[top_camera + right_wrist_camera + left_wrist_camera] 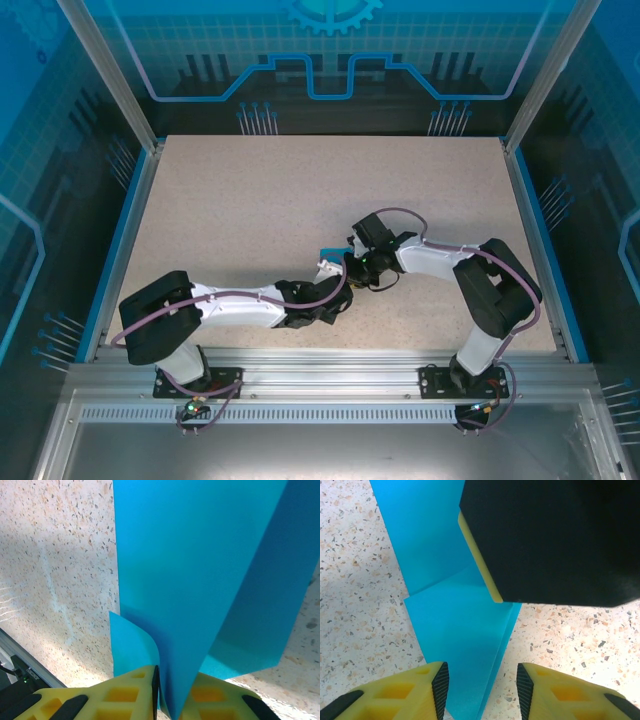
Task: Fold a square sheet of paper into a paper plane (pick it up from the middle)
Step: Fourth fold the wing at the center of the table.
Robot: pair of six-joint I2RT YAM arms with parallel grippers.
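1. Two arms meet near the middle of the speckled tabletop (250, 200) in the top view. The left gripper (331, 270) and the right gripper (358, 258) sit close together there.
2. A small corner of the folded teal paper (328, 250) peeks out between them, just above the left gripper's tip.
3. Seen from the left wrist, the left gripper (482, 685) stands open. Its black pads (440, 686) are apart at the bottom of the frame.
4. The paper (460, 625) runs from the top of that frame down between the two pads, with bare table showing before the right-hand pad. Overlapping layers and a slanted fold edge cross its middle.
5. A black block with a yellow edge strip (545, 540) covers the upper right of that view, over the paper's right side.
6. Seen from the right wrist, the right gripper (170, 680) is clamped on the paper (200, 580). The yellow fingers (125, 692) nearly meet at the bottom centre, the sheet pinched in the slit between them.
7. From that pinch the paper fans up across the frame, and a small flap curls away at lower left.
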